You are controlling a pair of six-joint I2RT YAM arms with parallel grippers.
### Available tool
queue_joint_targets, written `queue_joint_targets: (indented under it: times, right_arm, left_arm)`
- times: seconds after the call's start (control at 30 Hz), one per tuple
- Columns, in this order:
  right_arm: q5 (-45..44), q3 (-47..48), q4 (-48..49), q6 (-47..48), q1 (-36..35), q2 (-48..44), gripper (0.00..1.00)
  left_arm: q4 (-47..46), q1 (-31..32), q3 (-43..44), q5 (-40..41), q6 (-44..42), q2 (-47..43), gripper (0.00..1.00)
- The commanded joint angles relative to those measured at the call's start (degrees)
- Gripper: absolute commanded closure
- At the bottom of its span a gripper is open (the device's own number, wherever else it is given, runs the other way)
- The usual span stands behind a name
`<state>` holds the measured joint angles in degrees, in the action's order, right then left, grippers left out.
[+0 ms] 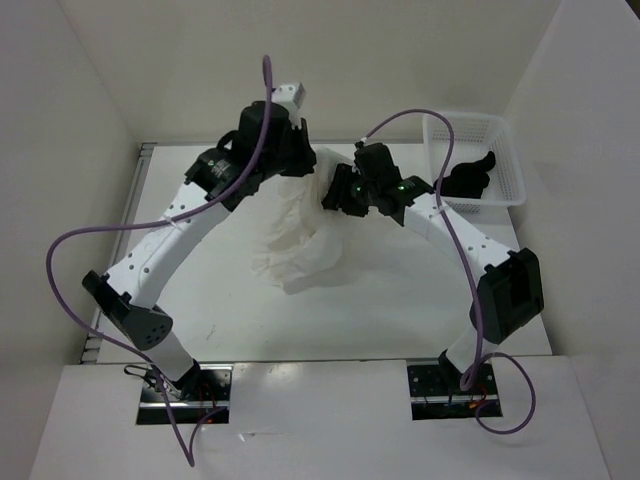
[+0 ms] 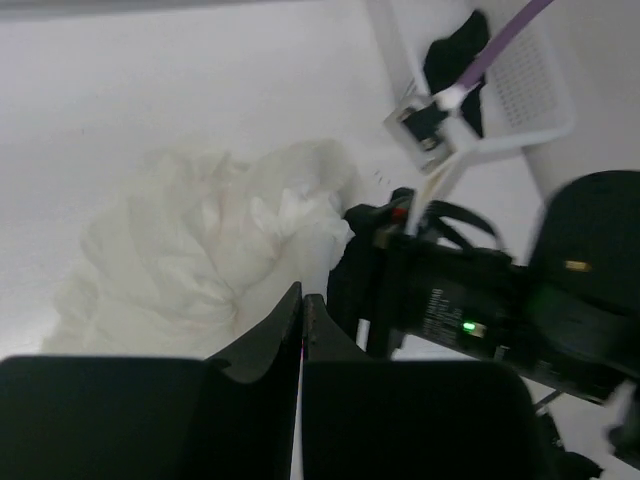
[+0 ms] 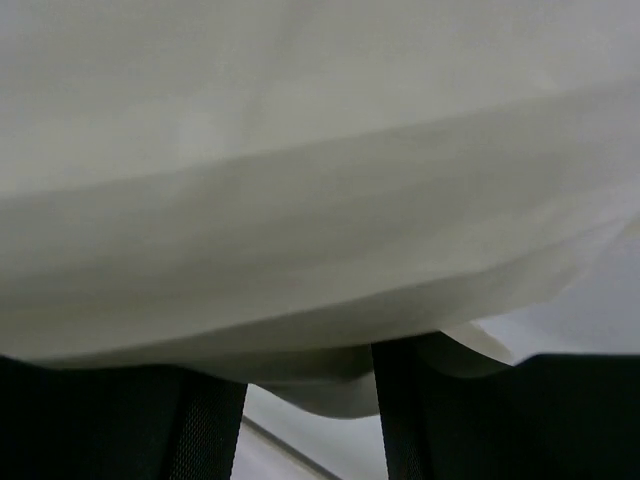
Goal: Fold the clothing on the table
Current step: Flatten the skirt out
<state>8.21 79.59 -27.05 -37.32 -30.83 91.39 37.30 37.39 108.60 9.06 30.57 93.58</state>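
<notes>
The white wrinkled clothing (image 1: 300, 245) lies bunched in the middle of the table (image 1: 390, 305), with one part rising toward both grippers. My left gripper (image 1: 303, 163) holds up its far edge; in the left wrist view its fingers (image 2: 302, 298) are pressed together and the clothing (image 2: 190, 250) hangs below. My right gripper (image 1: 336, 195) is at the pile's right side. In the right wrist view the clothing (image 3: 300, 200) drapes across the frame, and a fold hangs between the parted fingers of the right gripper (image 3: 305, 378), hiding their tips.
A white mesh basket (image 1: 512, 150) stands at the back right and holds a black cloth lump (image 1: 470, 178); the left wrist view also shows the basket (image 2: 545, 128). The right arm's wrist (image 2: 480, 300) is close beside the left gripper. White walls enclose the table.
</notes>
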Motion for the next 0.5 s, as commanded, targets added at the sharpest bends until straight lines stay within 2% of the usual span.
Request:
queue_joint_targets:
  times: [0.0,0.13,0.2,0.27,0.3,0.37,0.4,0.47]
  right_arm:
    - [-4.5,5.2,-0.8,2.5,0.8,1.2,0.47]
    - [3.6,4.4,5.5,1.2,0.8,0.5,0.47]
    - [3.1,4.4,3.5,1.3,0.8,3.1,0.47]
    - [-0.5,4.4,-0.5,3.0,0.8,5.5,0.49]
    - [-2.1,3.0,-1.4,3.7,1.5,5.5,0.49]
    - [-7.2,2.5,-4.0,4.5,2.4,5.5,0.49]
    - [-9.2,2.5,-5.1,5.3,3.2,5.5,0.49]
    - [-15.5,3.3,-9.1,5.3,6.3,5.5,0.49]
  left_arm:
    - [-2.3,-0.7,10.7,-1.6,0.9,-1.7,1.00]
    - [1.4,-0.7,21.0,-0.5,-0.4,5.0,1.00]
    - [5.6,-0.7,29.6,3.0,-2.4,8.5,1.00]
    - [10.7,-1.3,35.9,5.5,-4.1,10.8,1.00]
    - [12.4,-1.3,42.2,7.5,-5.5,13.1,1.00]
    - [17.1,-1.9,47.0,9.1,-6.0,15.0,1.00]
    - [17.9,-1.9,47.8,10.5,-6.6,15.7,1.00]
    - [17.9,-2.4,42.0,11.2,-6.1,14.0,1.00]
